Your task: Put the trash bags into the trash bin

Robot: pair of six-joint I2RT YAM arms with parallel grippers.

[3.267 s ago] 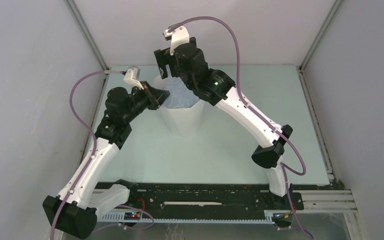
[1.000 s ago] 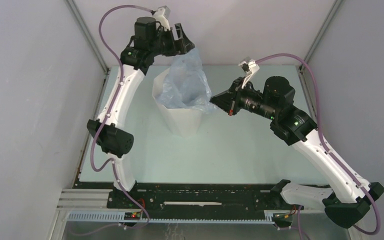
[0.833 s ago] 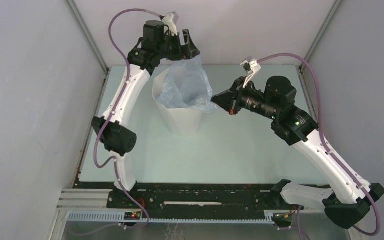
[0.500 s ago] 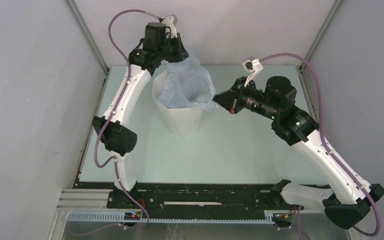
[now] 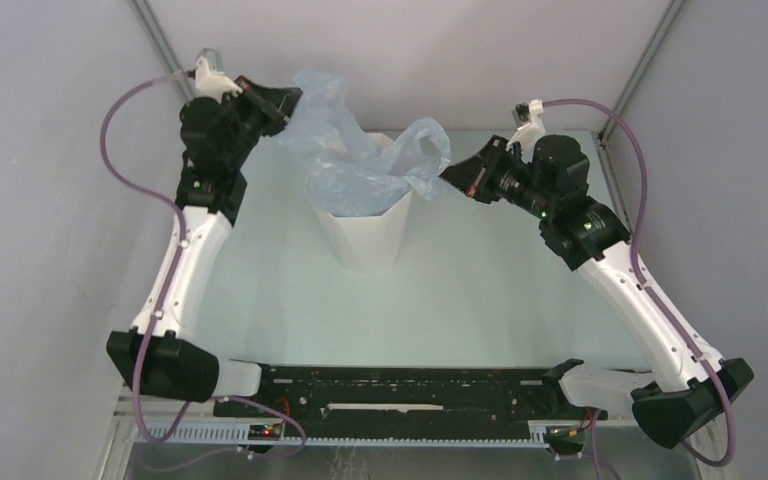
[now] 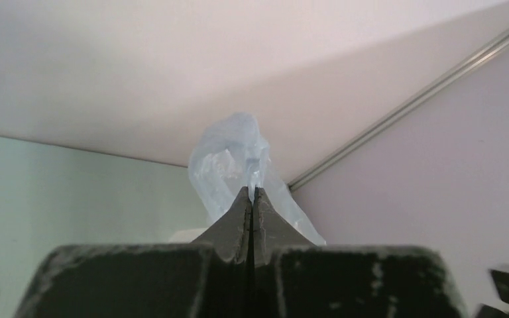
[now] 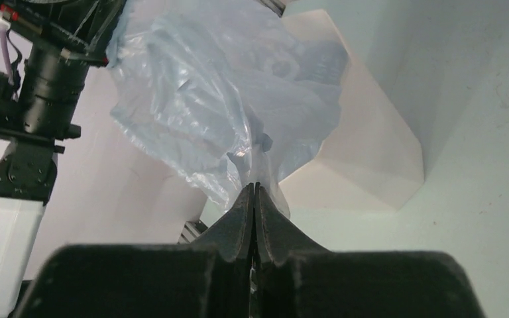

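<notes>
The trash bag (image 5: 360, 150) is a thin pale blue-grey film stretched between both grippers above the trash bin (image 5: 365, 235), a tall white faceted container at the table's back middle. The bag's middle sags into the bin's mouth. My left gripper (image 5: 288, 101) is shut on the bag's left edge, up and to the left of the bin. In the left wrist view its jaws (image 6: 252, 189) pinch the film (image 6: 228, 159). My right gripper (image 5: 448, 176) is shut on the bag's right edge beside the bin's rim. The right wrist view shows the gripper (image 7: 254, 186), the bag (image 7: 199, 99) and the bin (image 7: 364, 146).
Grey enclosure walls (image 5: 60, 200) stand close on the left, right and back, with metal corner posts (image 5: 172, 60). A black rail (image 5: 400, 395) with the arm bases runs along the near edge. The left arm's forearm (image 7: 46, 86) shows beyond the bag in the right wrist view.
The left gripper shut on the bag's edge and swung left, drawing the film up and out. The right gripper moved lower and out to the right with its edge. The bag now spreads wider over the bin.
</notes>
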